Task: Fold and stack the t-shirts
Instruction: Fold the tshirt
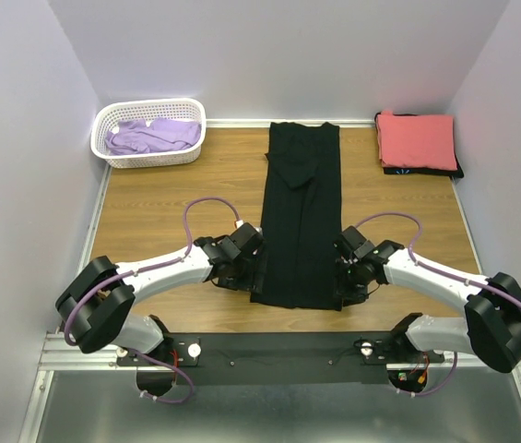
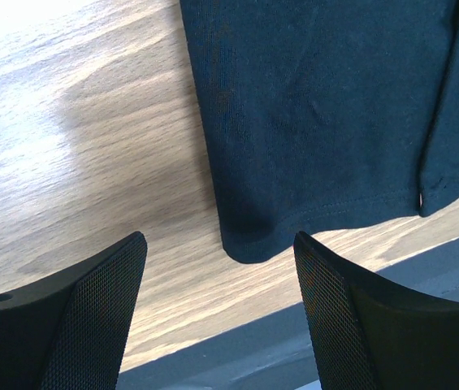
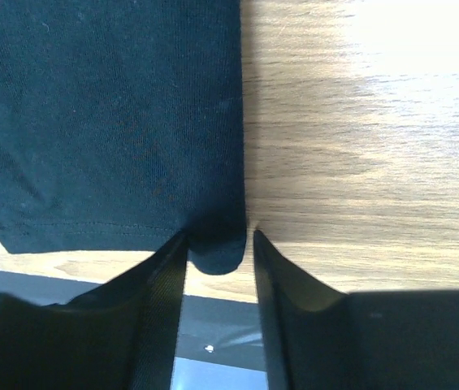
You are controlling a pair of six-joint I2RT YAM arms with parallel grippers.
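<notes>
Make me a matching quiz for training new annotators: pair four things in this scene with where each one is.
Things:
1. black t-shirt
2. coral-red t-shirt
3. lavender t-shirt
4. left gripper

Places:
A. inside the white basket
B. folded at the far right corner
C. open, at the black hem's near left corner
D. laid out long down the middle of the table

Pairs: 1-D, 2-B, 3-A, 4-C

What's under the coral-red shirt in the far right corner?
A dark garment with a teal mark peeks out beneath the coral-red shirt; most of it is covered.
</notes>
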